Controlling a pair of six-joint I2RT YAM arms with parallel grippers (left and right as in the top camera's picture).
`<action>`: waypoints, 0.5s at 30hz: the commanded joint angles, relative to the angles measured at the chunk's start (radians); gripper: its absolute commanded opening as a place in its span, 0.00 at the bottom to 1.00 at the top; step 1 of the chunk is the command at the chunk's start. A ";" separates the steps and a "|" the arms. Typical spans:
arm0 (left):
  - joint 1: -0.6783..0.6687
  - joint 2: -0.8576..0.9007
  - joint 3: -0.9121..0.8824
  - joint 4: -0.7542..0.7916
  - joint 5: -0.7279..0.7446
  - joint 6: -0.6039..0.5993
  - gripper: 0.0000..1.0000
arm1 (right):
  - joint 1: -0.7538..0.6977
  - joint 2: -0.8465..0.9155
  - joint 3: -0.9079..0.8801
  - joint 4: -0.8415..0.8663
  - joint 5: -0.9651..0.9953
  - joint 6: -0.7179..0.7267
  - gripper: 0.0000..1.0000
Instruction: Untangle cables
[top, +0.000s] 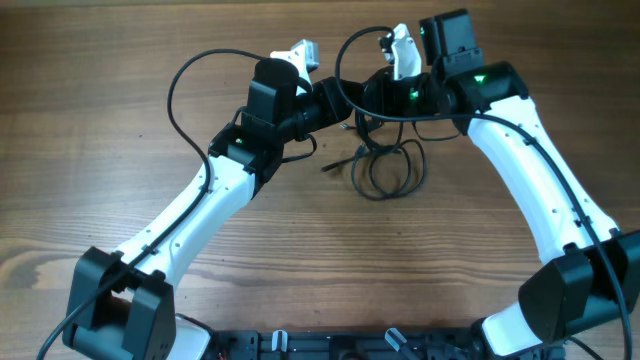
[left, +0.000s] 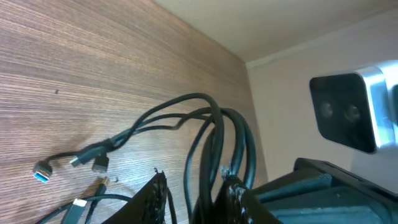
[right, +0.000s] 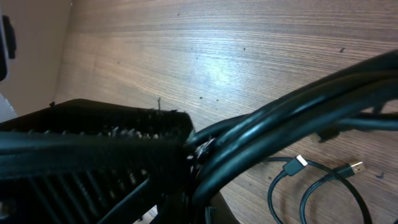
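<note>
Position of the cables (top: 386, 168): far middle of the table (top: 90, 70), partly lifted between the two wrists, partly in loose loops on the wood just below them. At the right gripper (right: 189, 152): jaws closed on a thick bunch of strands, running out taut to the right in the right wrist view. At the left gripper (left: 196, 190): several strands arching up from the wood and passing between the fingers (left: 155, 199), with bare wood showing beside them; cannot tell whether pinched or merely straddled. Both pincers near each other, almost tip to tip. Small plug ends (left: 43, 173) flat on the table, apart from the fingers. Table edge against a pale wall (left: 280, 112) in the left wrist view. Open wood wide to the left and right of the arms, and on the near side below the loops.
</note>
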 joint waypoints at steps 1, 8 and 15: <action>-0.005 0.011 0.016 0.005 0.066 -0.002 0.32 | 0.002 0.005 -0.003 0.006 0.005 0.014 0.05; -0.014 0.011 0.016 -0.057 0.073 -0.057 0.08 | 0.002 0.005 -0.003 0.044 -0.080 0.016 0.05; -0.039 0.011 0.016 -0.053 0.069 -0.074 0.04 | -0.003 0.005 -0.003 0.052 -0.080 0.081 0.04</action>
